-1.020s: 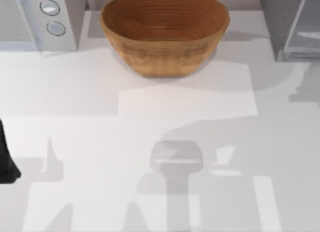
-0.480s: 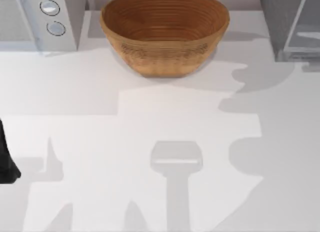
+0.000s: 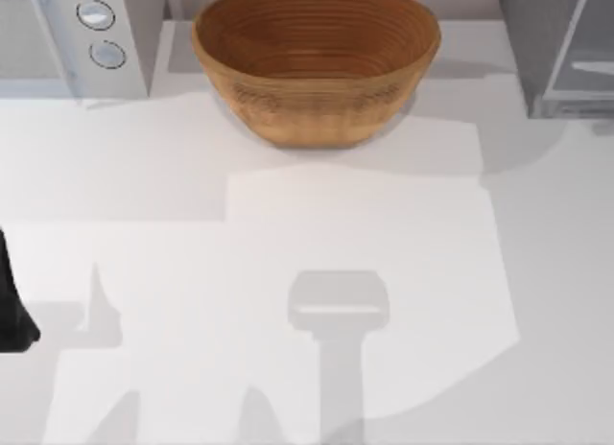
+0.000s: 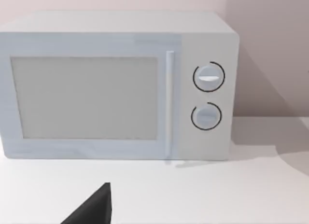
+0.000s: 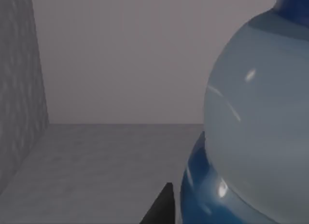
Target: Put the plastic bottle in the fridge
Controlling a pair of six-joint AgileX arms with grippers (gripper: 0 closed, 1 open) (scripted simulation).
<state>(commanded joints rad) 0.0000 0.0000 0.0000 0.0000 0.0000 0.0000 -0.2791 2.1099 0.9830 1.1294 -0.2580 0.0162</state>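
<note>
On the tabletop (image 3: 288, 234), the only thing that differs between the earlier top views and this one is the shadow on the right side. A second ago it lay in a broad band across the middle right. Half a second ago it had broken into a lobed patch near the fridge (image 3: 561, 47), and now it is a smooth sweep along the right edge. That suggests the right arm is moving above the camera's field toward the fridge corner.

The right wrist view puts the plastic bottle (image 5: 256, 127) very close to the lens, with its pale body, a blue band low down and a blue cap at the top corner. Behind it are grey walls and a floor, apparently the fridge interior. A dark fingertip (image 5: 161, 207) of the right pincer shows beside the bottle. The bottle looks held, though whether the fingers clamp it cannot be told.

If so, the bottle is at or inside the compartment, and only the release remains.

The left arm (image 3: 11, 301) sits parked at the left edge, facing the microwave (image 4: 116, 86). The wicker bowl (image 3: 317, 61) is unmoved.
</note>
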